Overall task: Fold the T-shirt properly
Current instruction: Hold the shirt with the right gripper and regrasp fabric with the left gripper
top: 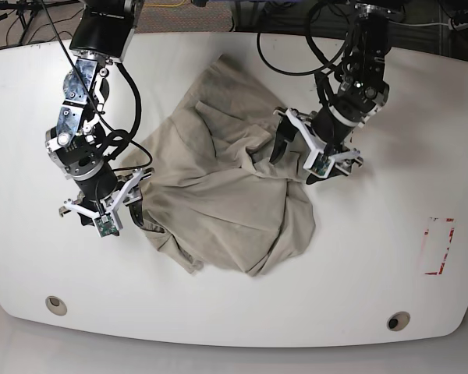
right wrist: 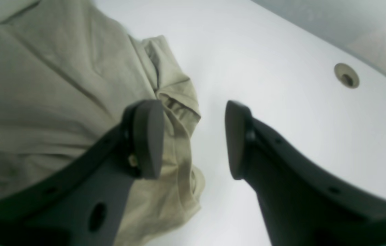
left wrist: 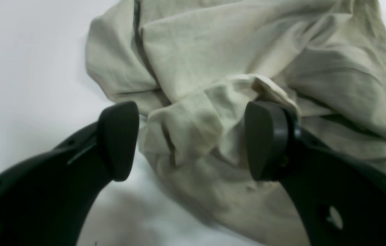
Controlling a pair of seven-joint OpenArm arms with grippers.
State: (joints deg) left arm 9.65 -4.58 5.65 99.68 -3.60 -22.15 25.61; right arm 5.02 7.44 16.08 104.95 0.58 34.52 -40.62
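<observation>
A large white table (top: 390, 257) with rounded corners fills nearly the whole base view, its surface smooth and evenly lit, with only soft shadows. Two round cable holes sit near its lower edge, one at lower left (top: 55, 305) and one at lower right (top: 398, 320), and a small red rectangular outline (top: 438, 247) is marked toward the right side. Along the top of the frame, beyond the table, dark floor (top: 31, 23) shows with black cables (top: 15, 15) lying on it.

text: none readable | labels: none | brands: none | numbers: none
</observation>
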